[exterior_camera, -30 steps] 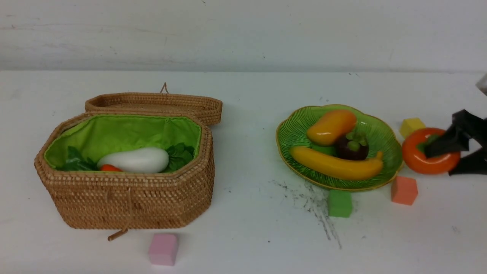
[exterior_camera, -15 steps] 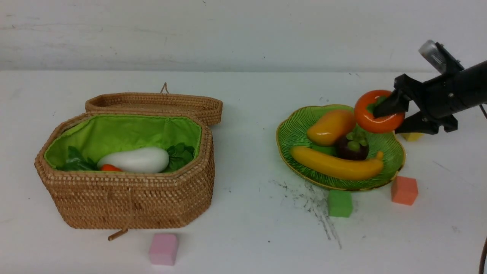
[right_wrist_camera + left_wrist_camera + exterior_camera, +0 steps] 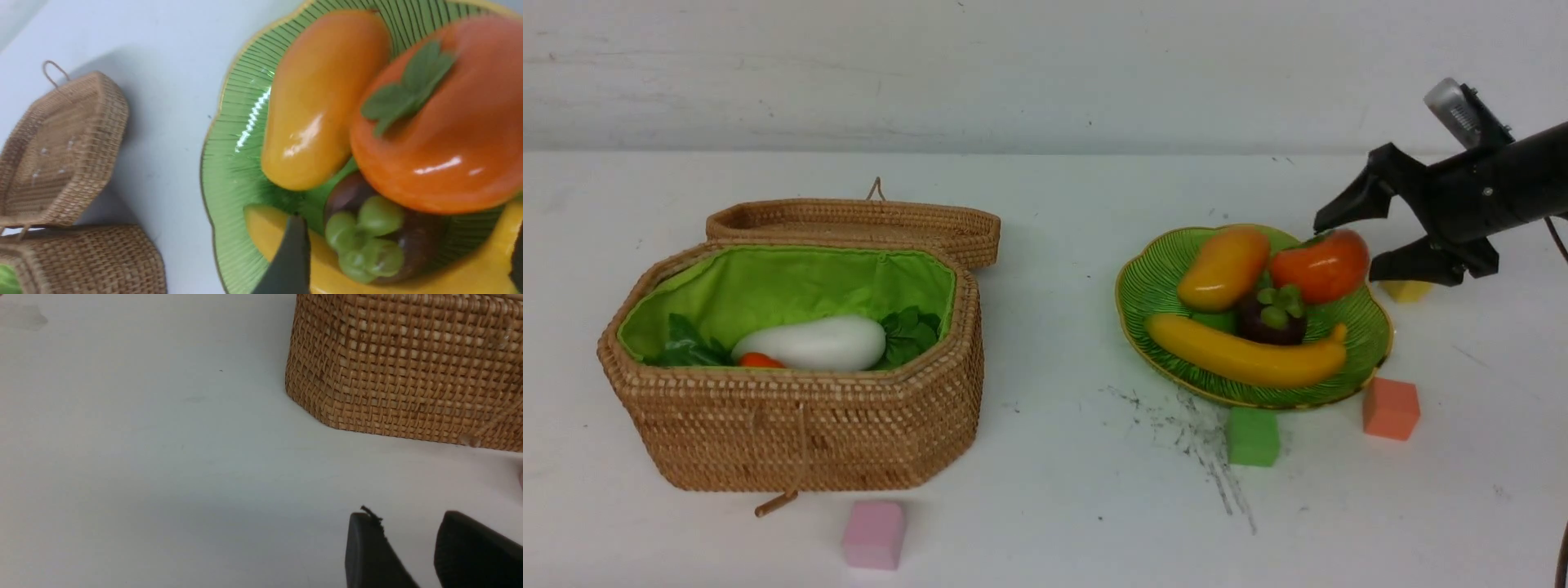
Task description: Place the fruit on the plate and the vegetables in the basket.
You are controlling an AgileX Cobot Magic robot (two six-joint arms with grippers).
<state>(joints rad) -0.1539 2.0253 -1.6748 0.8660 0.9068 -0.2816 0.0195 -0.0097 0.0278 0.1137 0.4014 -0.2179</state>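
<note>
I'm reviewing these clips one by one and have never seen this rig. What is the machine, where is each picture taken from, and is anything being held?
It is a two-armed robot. The front view looks forward from between the arms; the others come from wrist cameras. The black right gripper is open, holding nothing, beside the orange persimmon on the green ribbed plate with the orange-yellow mango, yellow banana and purple mangosteen. The wicker basket holds a white radish and carrot. The left gripper holds nothing.

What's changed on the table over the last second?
The right pincer carried the persimmon from the table up onto the plate and let it go; its jaws now stand open. The mango shifted slightly. Basket, vegetables and cubes stayed put.
</note>
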